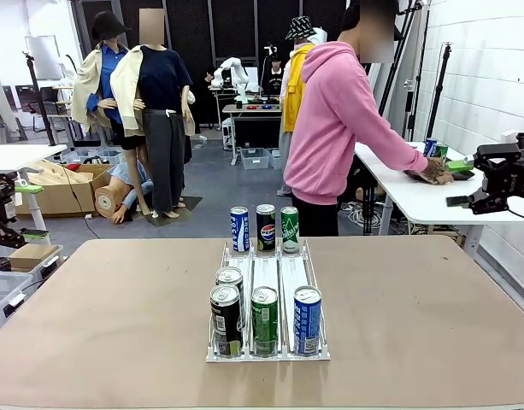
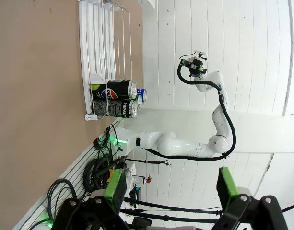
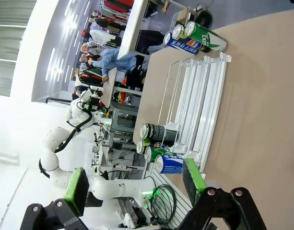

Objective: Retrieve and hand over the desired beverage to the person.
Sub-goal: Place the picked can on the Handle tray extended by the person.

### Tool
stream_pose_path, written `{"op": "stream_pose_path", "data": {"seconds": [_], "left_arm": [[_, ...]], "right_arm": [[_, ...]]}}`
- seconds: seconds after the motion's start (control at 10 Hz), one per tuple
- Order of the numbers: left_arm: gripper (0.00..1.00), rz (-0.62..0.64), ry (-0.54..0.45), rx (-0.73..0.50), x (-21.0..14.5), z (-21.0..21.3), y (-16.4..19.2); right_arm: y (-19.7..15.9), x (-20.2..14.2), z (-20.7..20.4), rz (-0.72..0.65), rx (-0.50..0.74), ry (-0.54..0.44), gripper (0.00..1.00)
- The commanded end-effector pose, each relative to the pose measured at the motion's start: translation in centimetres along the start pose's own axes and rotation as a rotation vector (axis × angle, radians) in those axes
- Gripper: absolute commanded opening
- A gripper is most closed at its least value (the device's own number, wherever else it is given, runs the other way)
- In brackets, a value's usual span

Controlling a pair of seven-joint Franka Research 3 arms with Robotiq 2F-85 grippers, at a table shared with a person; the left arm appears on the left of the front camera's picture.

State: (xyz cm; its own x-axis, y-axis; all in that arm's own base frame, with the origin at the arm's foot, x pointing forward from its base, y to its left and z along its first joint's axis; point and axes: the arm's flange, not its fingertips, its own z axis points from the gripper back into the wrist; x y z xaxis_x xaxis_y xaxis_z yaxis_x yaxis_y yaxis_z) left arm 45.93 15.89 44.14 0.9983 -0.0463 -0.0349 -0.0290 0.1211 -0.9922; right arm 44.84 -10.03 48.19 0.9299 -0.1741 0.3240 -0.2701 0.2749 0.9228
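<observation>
A white wire rack [image 1: 267,272] on the tan table holds drink cans. Its near end has a black can [image 1: 226,320], a green can [image 1: 264,320] and a blue can [image 1: 307,319]; three more cans [image 1: 265,228] stand at the far end. The person [image 1: 334,120] in a pink hoodie stands beyond the table, turned right, with hands on a white side table [image 1: 415,192]. My left gripper [image 2: 171,189] is open and empty, off the table's left side, far from the rack [image 2: 96,48]. My right gripper [image 3: 136,184] is also open and empty, off the right side, facing the rack [image 3: 199,96].
The tan tabletop [image 1: 116,307] is bare around the rack. Cardboard boxes [image 1: 61,184] and bins sit on the floor at the left. The right arm [image 2: 204,86] rises against the white wall; the left arm [image 3: 65,129] shows across the table.
</observation>
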Motion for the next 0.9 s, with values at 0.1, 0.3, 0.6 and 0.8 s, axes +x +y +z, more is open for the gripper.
{"op": "stream_pose_path", "data": {"seconds": [0.1, 0.3, 0.6, 0.8], "left_arm": [[1.0, 0.001, -0.011, 0.001, 0.02, -0.02, -0.2], [1.0, 0.001, -0.011, 0.001, 0.02, -0.02, -0.2], [1.0, 0.001, -0.011, 0.001, 0.02, -0.02, -0.2], [1.0, 0.001, -0.011, 0.001, 0.02, -0.02, -0.2]], "right_arm": [[0.02, 0.2, -0.07, -0.015, -0.017, 0.001, 1.0], [0.02, 0.2, -0.07, -0.015, -0.017, 0.001, 1.0], [0.02, 0.2, -0.07, -0.015, -0.017, 0.001, 1.0], [0.02, 0.2, -0.07, -0.015, -0.017, 0.001, 1.0]]}}
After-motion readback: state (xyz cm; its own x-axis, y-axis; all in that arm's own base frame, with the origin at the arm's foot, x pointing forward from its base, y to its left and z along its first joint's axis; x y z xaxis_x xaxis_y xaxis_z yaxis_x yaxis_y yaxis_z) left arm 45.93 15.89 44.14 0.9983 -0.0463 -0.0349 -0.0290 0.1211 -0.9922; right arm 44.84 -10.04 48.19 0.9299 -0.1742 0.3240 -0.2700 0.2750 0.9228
